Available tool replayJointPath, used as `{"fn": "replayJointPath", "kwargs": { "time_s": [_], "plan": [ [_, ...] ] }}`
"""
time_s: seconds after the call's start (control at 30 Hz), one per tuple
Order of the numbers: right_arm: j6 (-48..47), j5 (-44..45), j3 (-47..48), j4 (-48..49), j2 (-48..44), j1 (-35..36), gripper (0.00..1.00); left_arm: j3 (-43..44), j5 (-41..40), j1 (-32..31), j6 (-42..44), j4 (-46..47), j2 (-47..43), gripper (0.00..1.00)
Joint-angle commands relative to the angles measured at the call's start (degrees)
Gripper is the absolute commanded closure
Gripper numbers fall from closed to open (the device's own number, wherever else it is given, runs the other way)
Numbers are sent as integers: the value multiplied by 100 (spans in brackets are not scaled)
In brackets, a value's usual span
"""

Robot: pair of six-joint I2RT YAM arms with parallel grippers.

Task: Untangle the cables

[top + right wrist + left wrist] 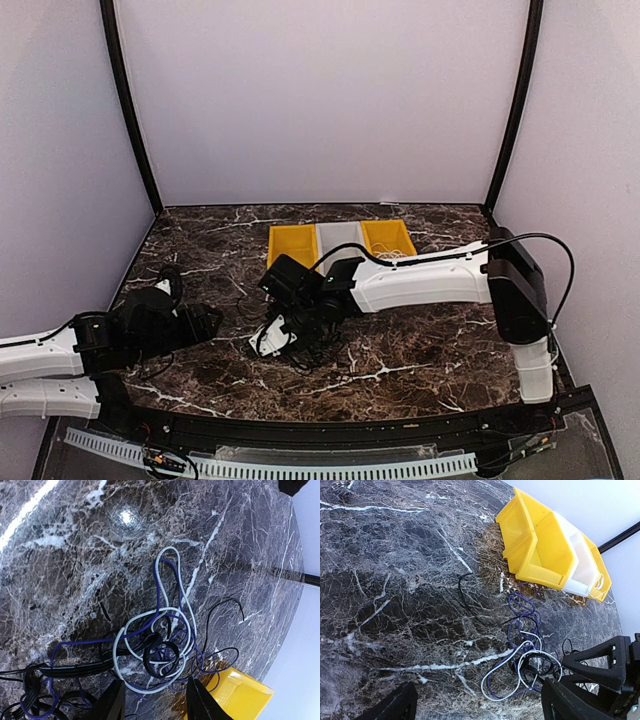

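The cables [292, 347] lie in one tangle on the dark marble table, in front of the bins. In the right wrist view a white cable [115, 650] loops around a thick black cord [148, 656]. A purple cable [159, 587] threads through both, and a thin black wire [206, 635] trails toward a yellow bin. My right gripper [155, 702] hangs just over the tangle, jaws open and holding nothing. My left gripper [480, 710] stands wide open to the left of the tangle [530, 655], apart from it.
Three small bins stand in a row behind the tangle: yellow [291, 243], white [340, 238] and yellow [388, 236]. The right arm [430, 280] stretches across the middle of the table. Its gripper head [605, 665] shows at the edge of the left wrist view.
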Motion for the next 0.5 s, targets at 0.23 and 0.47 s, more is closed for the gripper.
{"fn": "replayJointPath", "kwargs": {
  "time_s": [0.23, 0.47],
  "plan": [
    [-389, -106, 123, -615, 106, 120, 59, -188, -91, 27, 17, 2, -54, 11],
    [-214, 230, 64, -150, 219, 136, 76, -271, -9, 22, -34, 147, 11, 11]
  ]
}}
